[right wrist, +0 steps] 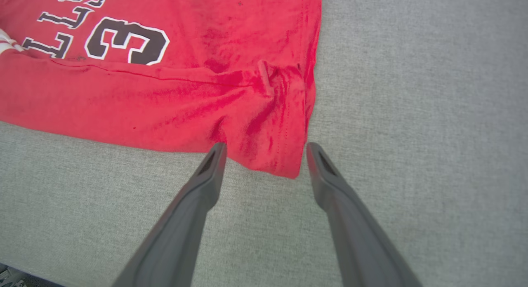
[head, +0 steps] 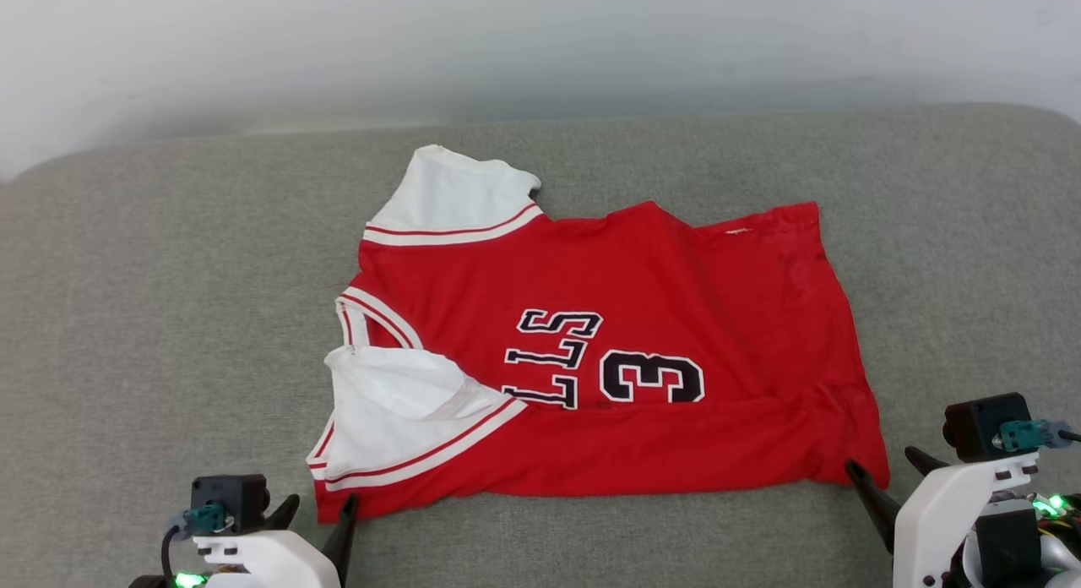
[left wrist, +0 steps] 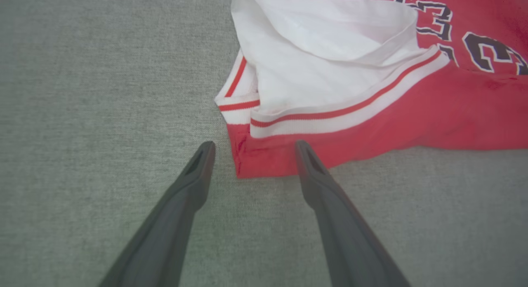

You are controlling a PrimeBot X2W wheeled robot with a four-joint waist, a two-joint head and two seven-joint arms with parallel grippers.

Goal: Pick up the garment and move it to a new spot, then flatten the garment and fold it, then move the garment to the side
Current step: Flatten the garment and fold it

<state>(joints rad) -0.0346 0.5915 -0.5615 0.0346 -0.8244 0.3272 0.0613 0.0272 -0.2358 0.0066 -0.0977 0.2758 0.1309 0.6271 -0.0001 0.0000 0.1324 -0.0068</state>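
Head view: garment [head: 642,351] soft, limp, light, part-folded on surface [head: 169,318]. My left gripper [head: 321,502], right gripper [head: 880,458] both wide, flanking near corners; pinch there, through all layers.

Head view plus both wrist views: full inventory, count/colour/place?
T-shirt: 1, red, lying mid-surface, collar toward the robot's left, near edge folded over.
Sleeves: 2, white with red stripe trim, one at the far side, one crumpled at the near side.
Print: 1, black with white outline, on the shirt's middle, partly under the fold.
Fabric surface: 1, grey, under everything.
Wall: 1, pale, behind the surface.
Left gripper: 1, dark fingers, open, at the shirt's near left corner.
Right gripper: 1, dark fingers, open, at the shirt's near right corner.
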